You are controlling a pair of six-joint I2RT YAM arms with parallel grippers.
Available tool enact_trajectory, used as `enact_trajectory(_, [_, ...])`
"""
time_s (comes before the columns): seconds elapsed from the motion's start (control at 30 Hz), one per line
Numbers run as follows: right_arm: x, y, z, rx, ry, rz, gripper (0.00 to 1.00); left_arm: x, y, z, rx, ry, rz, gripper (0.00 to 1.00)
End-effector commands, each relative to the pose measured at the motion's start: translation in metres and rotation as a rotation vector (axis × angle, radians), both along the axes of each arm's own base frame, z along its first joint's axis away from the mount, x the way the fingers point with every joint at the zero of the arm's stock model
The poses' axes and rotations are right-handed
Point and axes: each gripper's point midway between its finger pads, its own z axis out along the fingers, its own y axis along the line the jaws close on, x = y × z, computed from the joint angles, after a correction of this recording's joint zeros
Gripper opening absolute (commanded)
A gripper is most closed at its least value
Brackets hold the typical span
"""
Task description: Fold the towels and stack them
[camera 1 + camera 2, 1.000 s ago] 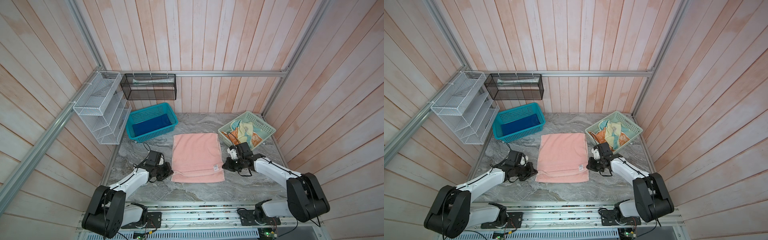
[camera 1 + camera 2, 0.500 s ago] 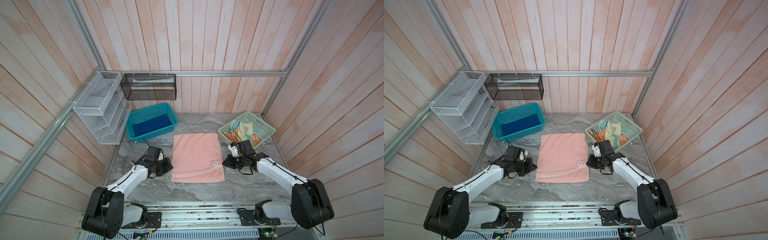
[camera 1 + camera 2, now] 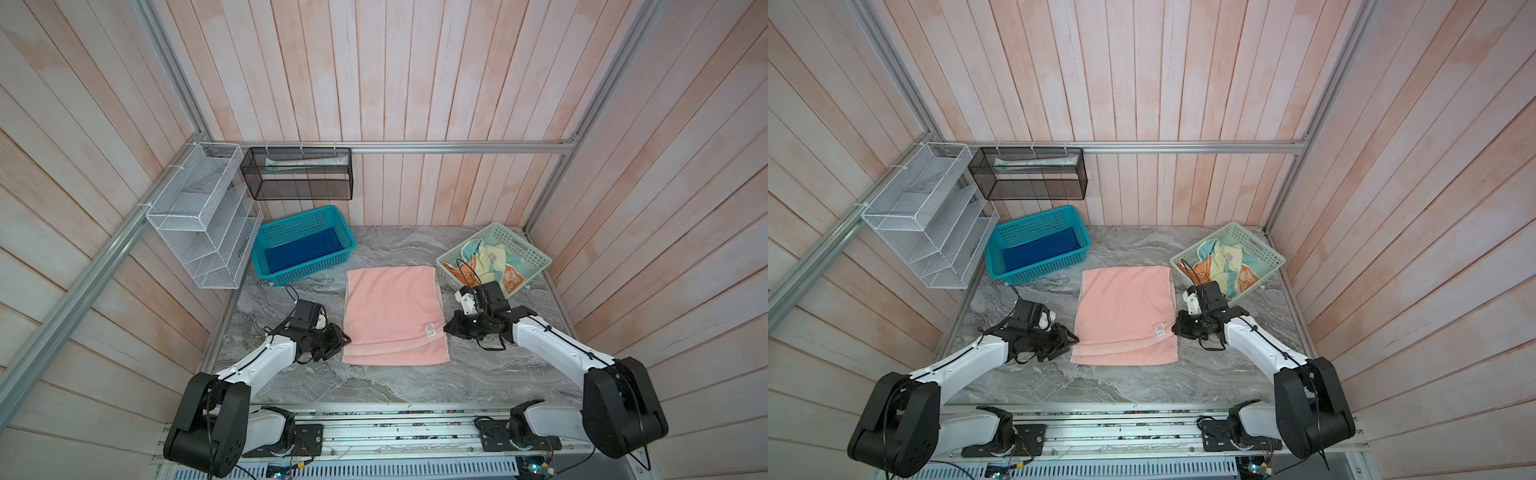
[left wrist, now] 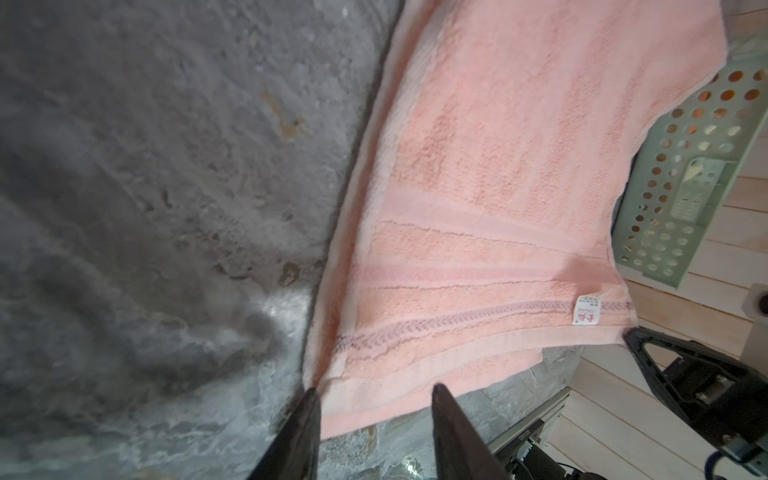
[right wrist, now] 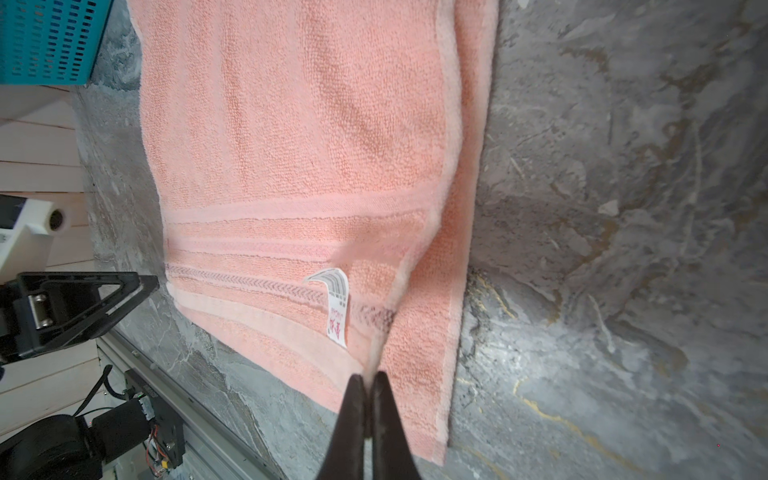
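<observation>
Just changed: left gripper (image 4: 374, 390) jaws apart, folded salmon pink terry towel (image 3: 392, 307) corner freed; right gripper (image 5: 370, 378) still clamped on towel edge. Fold seems laid.

In the left wrist view the left pincer (image 4: 372, 390) shows only its two dark tips, the rest cut off, and the grey marble desk (image 4: 124, 208) beside them is blurred. The pale green perforated plastic tray (image 4: 660, 232) runs out of that picture. The salmon pink terry towel (image 5: 311, 145) and the teal perforated plastic basket (image 5: 45, 37) are cut off in the right wrist view. The print on the towel's white tag (image 5: 336, 311) is too small to read.
</observation>
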Motion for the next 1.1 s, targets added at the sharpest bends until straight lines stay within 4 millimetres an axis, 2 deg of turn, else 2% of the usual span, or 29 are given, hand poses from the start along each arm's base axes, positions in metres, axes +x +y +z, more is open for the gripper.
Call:
enact_trajectory(0.0, [-0.003, 0.001, -0.006, -0.001, 0.018, 0.003, 0.00, -0.001, -0.005, -0.001, -0.053, 0.008, 0.020, 0.46])
enact_trajectory(0.33, [-0.004, 0.002, -0.009, -0.002, 0.023, 0.008, 0.00, -0.002, -0.010, -0.006, -0.089, 0.021, 0.019, 0.47])
enact_trajectory(0.53, [-0.004, 0.003, -0.009, 0.000, 0.021, 0.009, 0.00, -0.001, -0.012, -0.010, -0.102, 0.031, 0.020, 0.54])
enact_trajectory(0.63, [-0.004, 0.003, -0.010, 0.000, 0.024, 0.009, 0.00, 0.000, -0.014, -0.011, -0.113, 0.029, 0.021, 0.53])
enact_trajectory(0.8, [-0.004, 0.003, -0.009, 0.004, 0.021, 0.010, 0.00, 0.005, -0.017, -0.007, -0.132, 0.009, 0.015, 0.43])
enact_trajectory(1.07, [-0.003, 0.004, -0.004, 0.008, 0.012, 0.012, 0.00, 0.016, -0.021, -0.005, -0.140, -0.016, 0.007, 0.21])
